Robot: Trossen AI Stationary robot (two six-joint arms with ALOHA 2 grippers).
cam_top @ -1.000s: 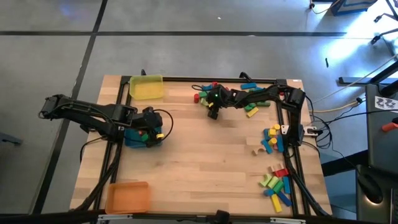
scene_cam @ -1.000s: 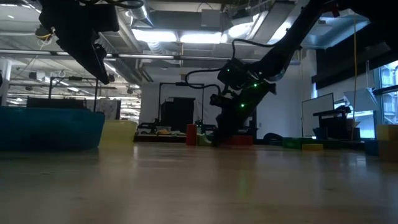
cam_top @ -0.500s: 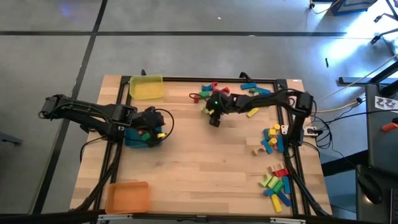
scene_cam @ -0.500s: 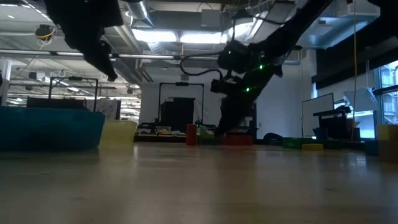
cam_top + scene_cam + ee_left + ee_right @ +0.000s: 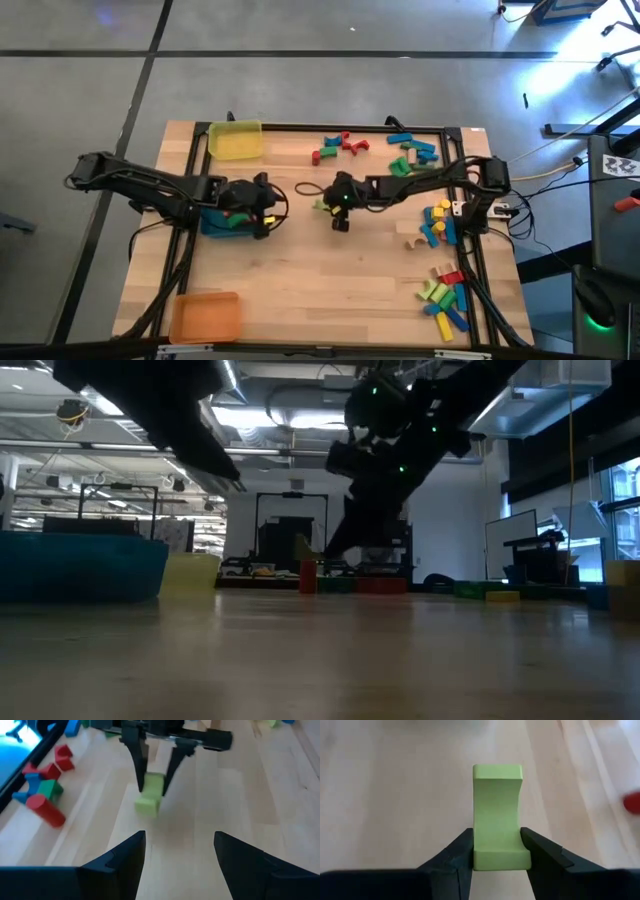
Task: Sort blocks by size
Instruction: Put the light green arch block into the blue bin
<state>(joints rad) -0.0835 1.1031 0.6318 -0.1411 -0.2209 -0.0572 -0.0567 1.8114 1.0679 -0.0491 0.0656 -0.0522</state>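
Right wrist view: green block (image 5: 498, 815) lengthwise forward

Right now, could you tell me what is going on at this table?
The right end effector is shut on a light green block and holds it above the middle of the wooden table. The left end effector is open and empty, sitting by the blue tray. More blocks lie loose along the table's far and right sides. The yellow tray and orange tray look empty.
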